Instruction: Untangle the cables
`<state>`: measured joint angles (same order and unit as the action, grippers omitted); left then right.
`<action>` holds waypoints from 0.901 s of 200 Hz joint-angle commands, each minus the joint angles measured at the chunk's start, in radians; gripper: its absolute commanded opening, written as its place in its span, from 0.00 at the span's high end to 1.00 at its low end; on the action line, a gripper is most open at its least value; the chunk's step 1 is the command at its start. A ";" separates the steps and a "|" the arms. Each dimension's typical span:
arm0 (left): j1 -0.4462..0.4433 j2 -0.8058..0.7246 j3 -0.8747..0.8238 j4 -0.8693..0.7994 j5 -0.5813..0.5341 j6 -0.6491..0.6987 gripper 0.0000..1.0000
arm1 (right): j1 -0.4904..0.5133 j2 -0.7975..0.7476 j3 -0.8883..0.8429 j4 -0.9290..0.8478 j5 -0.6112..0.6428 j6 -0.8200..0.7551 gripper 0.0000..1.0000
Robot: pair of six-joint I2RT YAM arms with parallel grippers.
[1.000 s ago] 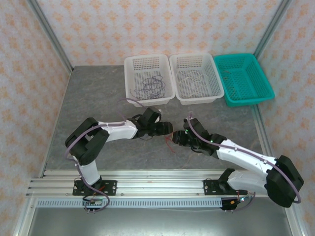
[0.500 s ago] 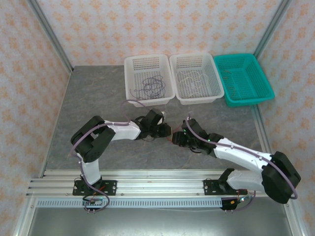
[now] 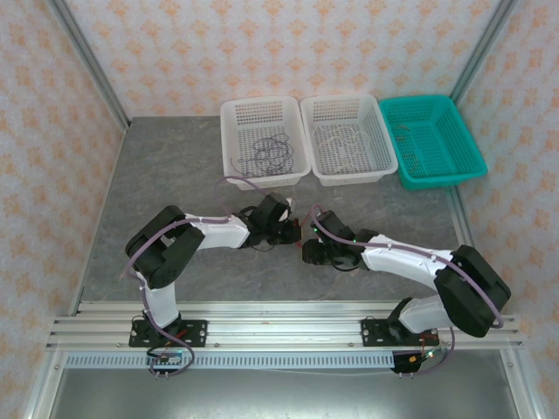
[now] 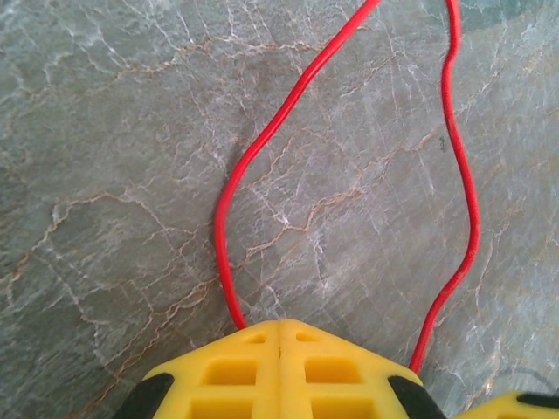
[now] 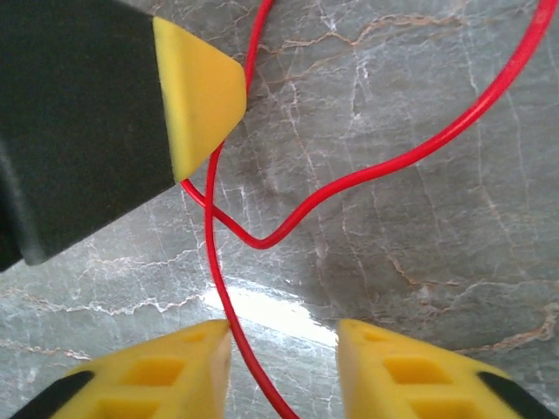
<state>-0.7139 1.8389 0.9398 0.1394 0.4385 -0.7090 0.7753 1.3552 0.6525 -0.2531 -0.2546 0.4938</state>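
On marble table (image 5: 437, 218), red cable (image 5: 210, 236) passes through parted right gripper (image 5: 284, 349).

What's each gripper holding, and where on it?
Left gripper is shut on the red cable, pinching a bend of it; two strands run out from the jaws. Right gripper is open; the cable passes between its jaws, ungripped.

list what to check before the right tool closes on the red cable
1. Grip: left tool shut on the thin red cable: ok, the cable leaves its closed yellow tips.
2. Opening: right tool open: ok.
3. Cable inside the right tool's gap: ok, hugging one finger.
4. Cable free of crossings: not ok, two strands cross just below the left tool in the right wrist view.
5. Clearance between the tools: cannot tell, they sit very close.
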 commanded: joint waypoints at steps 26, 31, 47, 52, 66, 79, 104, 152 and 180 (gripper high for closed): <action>-0.006 -0.067 0.004 -0.011 -0.010 0.022 1.00 | -0.001 0.032 0.003 0.022 0.032 0.013 1.00; -0.006 -0.070 0.004 -0.020 -0.017 0.024 1.00 | -0.001 0.023 0.002 0.023 0.042 0.019 1.00; -0.007 -0.085 0.006 -0.070 -0.062 0.035 1.00 | -0.009 -0.032 -0.005 0.026 0.092 0.053 1.00; -0.006 -0.090 0.006 -0.092 -0.082 0.040 1.00 | -0.017 -0.059 -0.009 0.025 0.114 0.073 1.00; -0.006 -0.104 -0.004 -0.136 -0.127 0.050 1.00 | -0.073 -0.151 -0.031 0.032 0.150 0.135 1.00; -0.006 -0.120 -0.026 -0.148 -0.151 0.052 1.00 | -0.159 -0.263 -0.056 0.041 0.164 0.196 1.00; -0.001 -0.147 -0.048 -0.227 -0.225 0.061 1.00 | -0.357 -0.455 -0.103 0.056 0.151 0.288 1.00; 0.085 -0.280 -0.144 -0.298 -0.291 0.088 1.00 | -0.664 -0.552 -0.073 -0.120 0.182 0.334 1.00; 0.200 -0.406 -0.216 -0.346 -0.286 0.112 1.00 | -0.762 -0.574 -0.080 -0.123 0.183 0.352 1.00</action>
<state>-0.5995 1.5288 0.7788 -0.0978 0.2173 -0.6415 0.0780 0.8074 0.5682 -0.3317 -0.1253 0.8093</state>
